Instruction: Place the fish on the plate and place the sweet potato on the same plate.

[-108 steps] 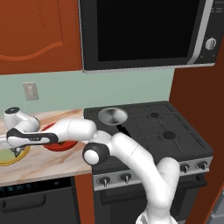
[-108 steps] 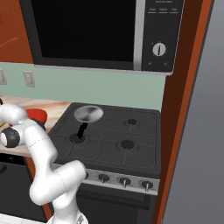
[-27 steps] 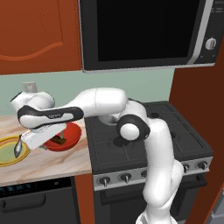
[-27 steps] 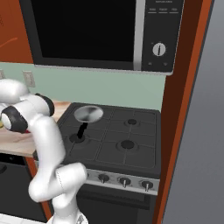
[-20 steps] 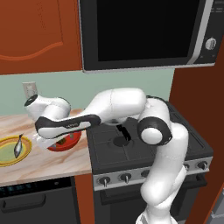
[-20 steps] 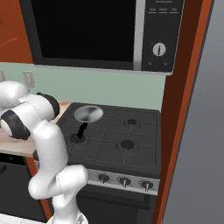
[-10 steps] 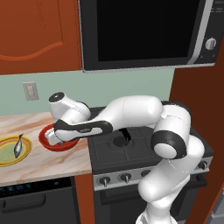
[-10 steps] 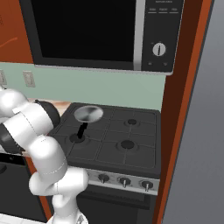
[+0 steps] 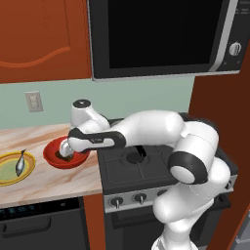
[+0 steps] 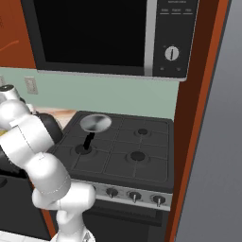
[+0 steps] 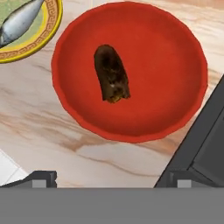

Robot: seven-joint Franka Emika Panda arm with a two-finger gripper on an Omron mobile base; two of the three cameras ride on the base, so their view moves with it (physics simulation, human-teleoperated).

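The silver-grey fish (image 11: 19, 19) lies on the yellow-rimmed plate (image 11: 49, 33), which sits at the left of the counter as the plate (image 9: 7, 178) with the fish (image 9: 20, 162) on it. To its right stands a deep red bowl (image 11: 175, 57), and the dark brown sweet potato (image 11: 111, 73) lies inside it. My gripper (image 11: 111, 179) hovers above the red bowl (image 9: 52, 160), open, with its fingertips (image 11: 42, 178) wide apart and nothing between them. The hand (image 9: 73, 144) hangs roughly over the bowl's middle.
A black stove (image 9: 146, 168) borders the counter right beside the bowl. A small grey pan (image 10: 96, 123) with a black handle sits on its back-left burner. The wall with an outlet (image 9: 33, 101) and the microwave (image 9: 156, 34) stand behind and above.
The arm has swung right from over the plate to over the red bowl. The fish stays on the plate, free of the gripper.
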